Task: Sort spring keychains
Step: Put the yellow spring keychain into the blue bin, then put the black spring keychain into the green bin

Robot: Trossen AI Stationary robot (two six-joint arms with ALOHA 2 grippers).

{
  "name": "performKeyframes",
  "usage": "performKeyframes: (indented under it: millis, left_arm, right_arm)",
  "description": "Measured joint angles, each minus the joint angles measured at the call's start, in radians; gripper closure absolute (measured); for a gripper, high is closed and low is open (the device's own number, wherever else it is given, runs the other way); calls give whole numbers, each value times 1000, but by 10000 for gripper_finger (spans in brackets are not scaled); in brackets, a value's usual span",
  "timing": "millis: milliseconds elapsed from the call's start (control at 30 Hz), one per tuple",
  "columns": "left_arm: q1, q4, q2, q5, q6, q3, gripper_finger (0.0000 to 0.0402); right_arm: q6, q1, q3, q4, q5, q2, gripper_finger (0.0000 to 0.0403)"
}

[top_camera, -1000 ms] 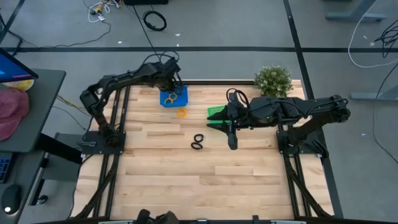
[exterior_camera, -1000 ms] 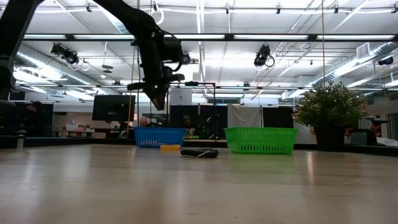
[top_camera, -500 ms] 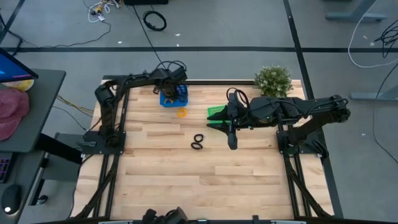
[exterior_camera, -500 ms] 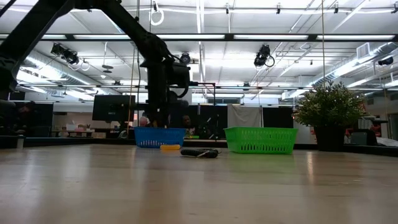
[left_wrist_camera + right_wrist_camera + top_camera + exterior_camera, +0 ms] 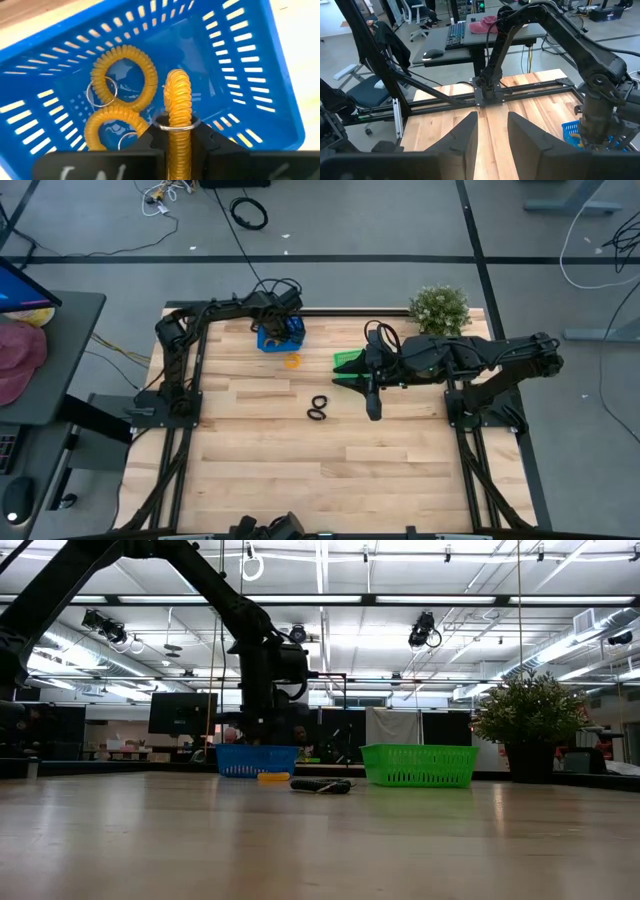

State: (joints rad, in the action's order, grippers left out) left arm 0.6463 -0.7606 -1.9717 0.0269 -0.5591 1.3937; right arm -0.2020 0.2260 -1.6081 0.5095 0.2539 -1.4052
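- Jaws of the left gripper (image 5: 176, 142) are pinching an orange spring keychain (image 5: 177, 107) edge-on, its coil standing upright between the pads with a thin metal split ring across it; this happens low over the blue mesh basket (image 5: 260, 75).
- Two more orange keychains (image 5: 122, 75) lie flat on that basket's floor, touching each other, each with a small steel ring.
- Handling, my guess: very light, springy plastic coil, squashes under pressure and rebounds, so it could flick sideways on release. The ribbed surface gives decent friction. Best hold is across the coil body, not the wire ring, which would swivel.
- Right gripper (image 5: 492, 132) waits above mid-table with its jaws spread and nothing between them.
- On the table (image 5: 300, 470), nearest the front, a black keychain pair (image 5: 318, 408) lies in a loose figure-eight, near the right gripper; tangled loops may lift together.
- One orange keychain (image 5: 291, 361) lies on the wood just beside the blue basket.
- Green mesh basket (image 5: 420, 764) is rigid slotted plastic, mostly under the right arm from above; contents not visible.
- Potted plant (image 5: 439, 307) sits at the far edge; butcher-block wood top, smooth.
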Motion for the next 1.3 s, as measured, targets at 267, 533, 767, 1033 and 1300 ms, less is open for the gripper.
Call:
performKeyframes:
  millis: [267, 533, 767, 1033, 1300]
  left_arm:
    - [-6, 3, 0, -21, 18, 0, 287]
    - [-7, 7, 34, -28, 83, 0, 198]
    - [-4, 22, 192, 126, 185, 0, 176]
    - [-50, 131, 516, 62, 342, 0, 203]
    - [-249, 333, 846, 54, 430, 1, 229]
  right_arm:
    - [0, 0, 0, 0, 0, 0, 295]
    - [0, 0, 0, 0, 0, 0, 295]
    - [5, -3, 0, 2, 0, 0, 295]
    - [5, -20, 0, 3, 0, 0, 295]
    - [8, -36, 0, 5, 0, 0, 295]
